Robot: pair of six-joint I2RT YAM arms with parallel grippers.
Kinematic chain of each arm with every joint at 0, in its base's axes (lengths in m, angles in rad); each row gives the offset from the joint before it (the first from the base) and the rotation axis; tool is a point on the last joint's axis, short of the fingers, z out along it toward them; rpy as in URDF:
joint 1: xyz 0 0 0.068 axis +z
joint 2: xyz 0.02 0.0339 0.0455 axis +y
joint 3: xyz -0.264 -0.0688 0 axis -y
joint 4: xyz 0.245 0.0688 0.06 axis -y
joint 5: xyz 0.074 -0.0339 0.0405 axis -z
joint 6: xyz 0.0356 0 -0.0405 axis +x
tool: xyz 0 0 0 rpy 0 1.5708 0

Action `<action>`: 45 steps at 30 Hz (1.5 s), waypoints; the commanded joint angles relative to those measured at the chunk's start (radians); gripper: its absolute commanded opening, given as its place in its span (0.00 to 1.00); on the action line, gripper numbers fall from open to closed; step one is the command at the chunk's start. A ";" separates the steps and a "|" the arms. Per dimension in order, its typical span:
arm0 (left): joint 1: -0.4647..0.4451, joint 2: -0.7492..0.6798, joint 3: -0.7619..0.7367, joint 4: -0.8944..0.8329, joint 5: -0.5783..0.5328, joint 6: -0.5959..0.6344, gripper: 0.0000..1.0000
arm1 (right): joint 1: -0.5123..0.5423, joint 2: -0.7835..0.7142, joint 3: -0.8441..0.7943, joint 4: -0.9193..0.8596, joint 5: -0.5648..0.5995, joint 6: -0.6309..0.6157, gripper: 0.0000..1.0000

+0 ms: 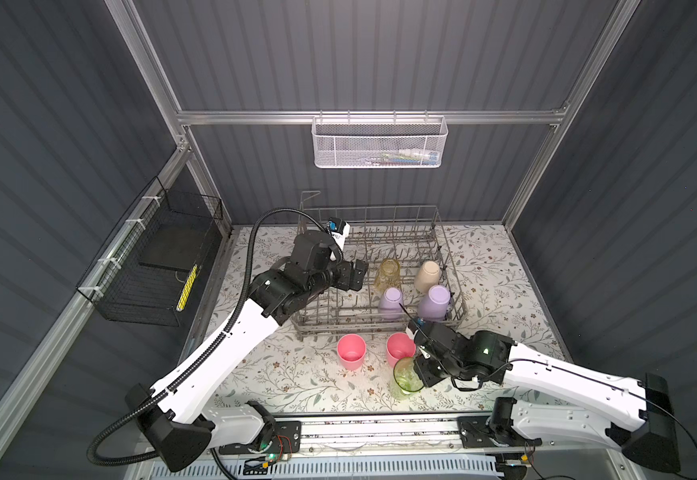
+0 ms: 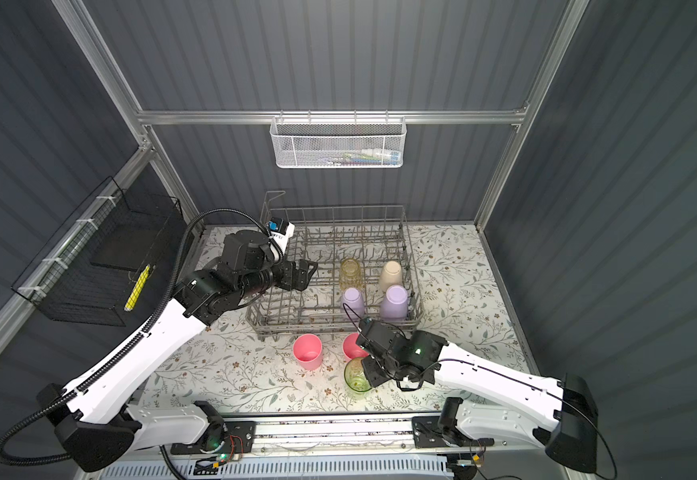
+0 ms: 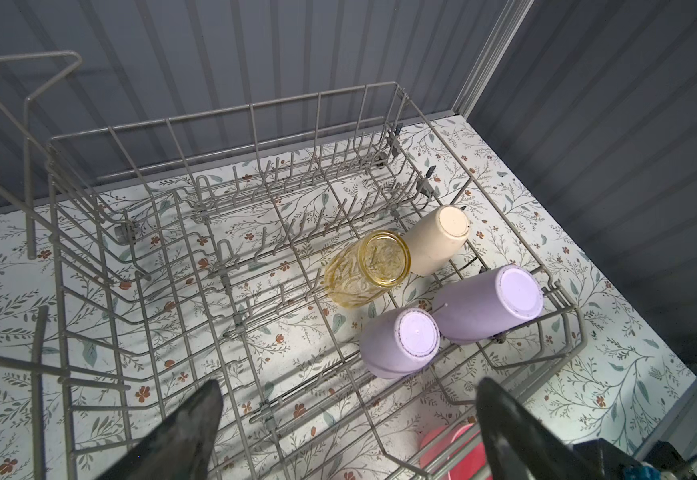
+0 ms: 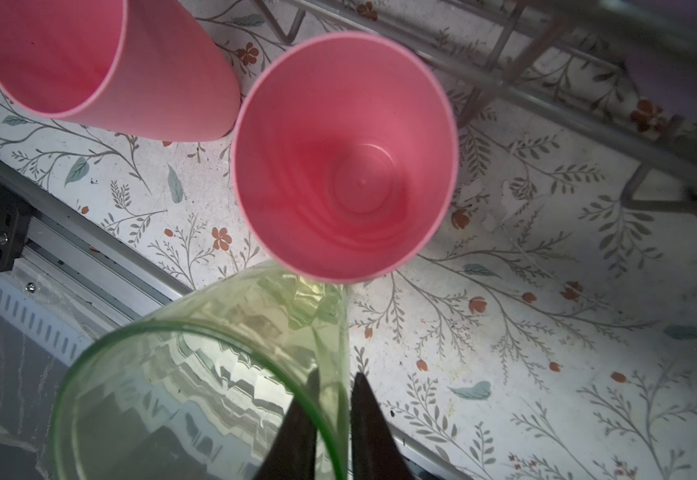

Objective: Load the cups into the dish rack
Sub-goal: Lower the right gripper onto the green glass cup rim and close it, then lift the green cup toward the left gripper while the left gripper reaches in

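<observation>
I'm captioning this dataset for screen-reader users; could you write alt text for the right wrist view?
Two dark fingers pinch the wall of a clear green cup, one inside, one outside. Beyond it two pink cups stand upright on the floral tabletop, near an edge of the grey wire dish rack.

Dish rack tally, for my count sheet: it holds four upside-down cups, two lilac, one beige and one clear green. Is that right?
Not quite. The fourth one in the dish rack is the clear yellow cup, not a green one; the left wrist view shows it beside the lilac cups and the beige cup, all upside down.
</observation>
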 commanded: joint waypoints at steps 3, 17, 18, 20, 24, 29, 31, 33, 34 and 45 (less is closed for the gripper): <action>0.010 0.001 -0.006 0.012 0.016 -0.013 0.95 | 0.006 -0.018 0.001 -0.030 0.002 0.004 0.11; 0.015 -0.013 -0.006 0.010 0.013 -0.011 0.96 | 0.006 -0.224 0.120 -0.150 -0.021 -0.074 0.00; 0.015 -0.014 -0.006 0.010 0.015 -0.010 0.96 | 0.005 -0.246 0.138 -0.152 -0.020 -0.084 0.00; 0.016 -0.016 -0.006 0.013 0.020 -0.010 0.96 | 0.005 -0.282 0.174 -0.153 -0.012 -0.103 0.00; 0.017 -0.026 -0.006 0.028 0.048 -0.013 0.96 | -0.003 -0.337 0.242 -0.115 -0.006 -0.142 0.00; 0.024 -0.052 -0.058 0.083 0.150 -0.011 0.97 | -0.093 -0.380 0.286 0.021 -0.098 -0.184 0.00; 0.032 -0.071 -0.072 0.119 0.212 -0.013 0.97 | -0.190 -0.389 0.284 0.104 -0.213 -0.183 0.00; 0.049 -0.091 -0.090 0.164 0.293 -0.018 0.98 | -0.335 -0.388 0.265 0.213 -0.416 -0.149 0.00; 0.058 -0.098 -0.099 0.185 0.333 -0.019 0.98 | -0.401 -0.382 0.252 0.264 -0.499 -0.123 0.00; 0.220 -0.190 -0.264 0.548 0.801 -0.173 0.98 | -0.646 -0.160 0.138 0.828 -0.940 0.178 0.00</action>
